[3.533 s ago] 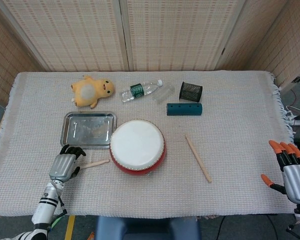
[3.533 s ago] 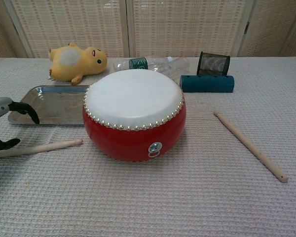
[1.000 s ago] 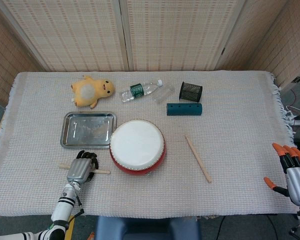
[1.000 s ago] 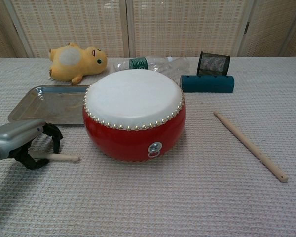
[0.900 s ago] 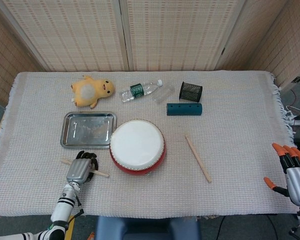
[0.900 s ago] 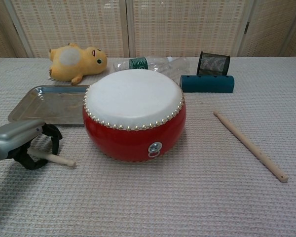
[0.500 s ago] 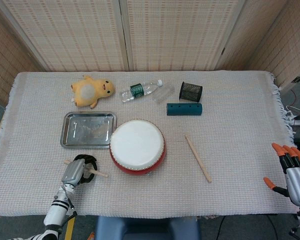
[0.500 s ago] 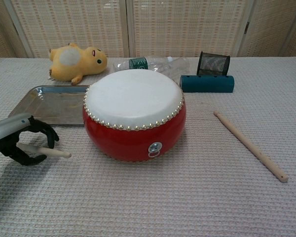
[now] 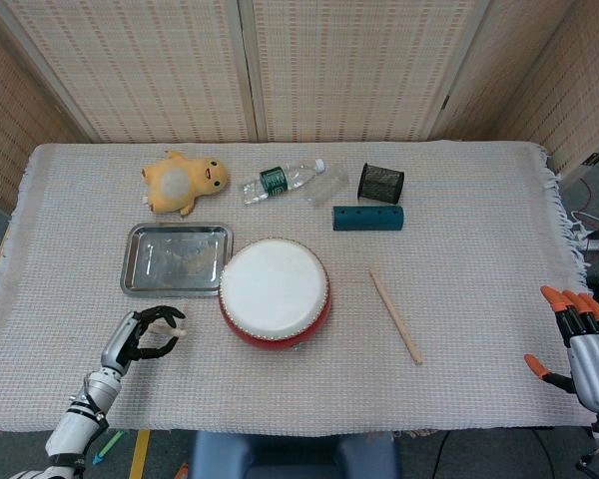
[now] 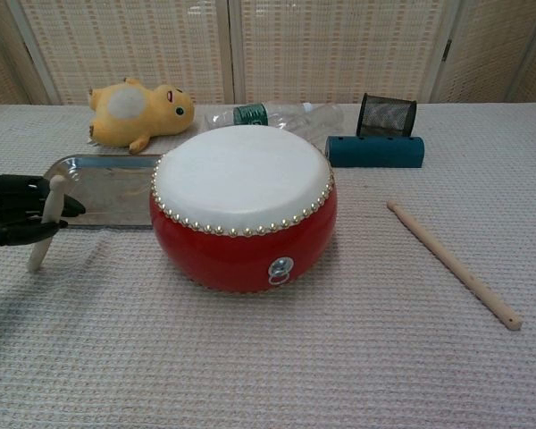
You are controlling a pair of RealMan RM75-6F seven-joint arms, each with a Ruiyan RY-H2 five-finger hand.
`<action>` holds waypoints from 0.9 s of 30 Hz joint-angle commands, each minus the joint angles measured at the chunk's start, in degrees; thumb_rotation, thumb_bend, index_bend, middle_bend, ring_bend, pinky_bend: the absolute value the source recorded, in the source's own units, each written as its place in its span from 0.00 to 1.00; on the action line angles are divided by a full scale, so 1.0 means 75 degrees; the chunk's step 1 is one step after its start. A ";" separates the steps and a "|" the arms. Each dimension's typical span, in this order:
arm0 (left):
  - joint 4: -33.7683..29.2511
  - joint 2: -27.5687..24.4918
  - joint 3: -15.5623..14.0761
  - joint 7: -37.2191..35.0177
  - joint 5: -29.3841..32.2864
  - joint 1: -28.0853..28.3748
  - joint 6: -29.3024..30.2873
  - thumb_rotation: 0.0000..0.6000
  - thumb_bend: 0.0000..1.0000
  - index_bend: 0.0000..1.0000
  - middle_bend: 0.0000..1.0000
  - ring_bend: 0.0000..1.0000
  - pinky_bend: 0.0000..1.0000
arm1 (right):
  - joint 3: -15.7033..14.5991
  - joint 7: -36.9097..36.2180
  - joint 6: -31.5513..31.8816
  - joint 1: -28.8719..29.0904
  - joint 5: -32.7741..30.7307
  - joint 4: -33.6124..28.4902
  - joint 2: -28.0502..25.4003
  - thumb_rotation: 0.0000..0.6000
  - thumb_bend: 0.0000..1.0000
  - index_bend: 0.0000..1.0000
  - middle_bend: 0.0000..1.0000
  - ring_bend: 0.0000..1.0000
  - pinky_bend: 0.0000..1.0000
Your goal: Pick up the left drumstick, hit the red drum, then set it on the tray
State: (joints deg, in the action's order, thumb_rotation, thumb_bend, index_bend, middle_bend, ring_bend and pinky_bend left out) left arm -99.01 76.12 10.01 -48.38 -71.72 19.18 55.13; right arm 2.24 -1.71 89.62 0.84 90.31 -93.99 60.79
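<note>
The robot's left hand (image 10: 18,219) has its dark fingers curled around the pale wooden left drumstick (image 10: 45,225), holding it nearly upright, tilted a little, with the lower end down near the woven cloth at the near left. From the head view the same left hand (image 9: 145,334) sits just left of the round red drum with the white skin (image 9: 275,292), apart from it, and only the stick's rounded tip (image 9: 179,332) peeps out beyond the fingers. The right hand (image 9: 582,344), grey with orange fingertips, hangs at the near right edge of the table with its fingers spread and nothing in them.

Just beyond the left hand lies the shallow rectangular metal tray (image 9: 176,259), close beside the drum's left. A second wooden drumstick (image 9: 395,315) lies flat to the drum's right. Along the far side are a yellow plush animal (image 9: 185,182), a clear plastic water bottle on its side (image 9: 285,180), a black mesh cup (image 9: 380,183) and a dark teal bar (image 9: 367,218).
</note>
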 commanded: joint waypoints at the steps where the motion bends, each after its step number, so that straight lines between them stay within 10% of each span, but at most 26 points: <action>1: 0.0295 -0.0827 0.0089 -0.3642 -0.1436 -0.0173 -0.0639 1.00 0.35 0.59 0.38 0.21 0.15 | 0.0001 0.0028 0.0011 -0.0005 0.0005 -0.0023 -0.0012 1.00 0.18 0.00 0.13 0.00 0.11; 27: 0.3897 -0.0511 -0.2280 -1.2600 -0.4215 0.1282 0.0879 1.00 0.35 0.59 0.39 0.22 0.17 | -0.0032 0.0238 0.0004 -0.0053 -0.0022 -0.0154 0.0026 1.00 0.18 0.00 0.13 0.00 0.11</action>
State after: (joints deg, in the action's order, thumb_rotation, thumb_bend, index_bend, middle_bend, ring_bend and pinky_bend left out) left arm -72.84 71.05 -5.31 -139.02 -103.76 27.35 60.51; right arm 2.01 0.06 89.64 0.45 90.13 -95.13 60.98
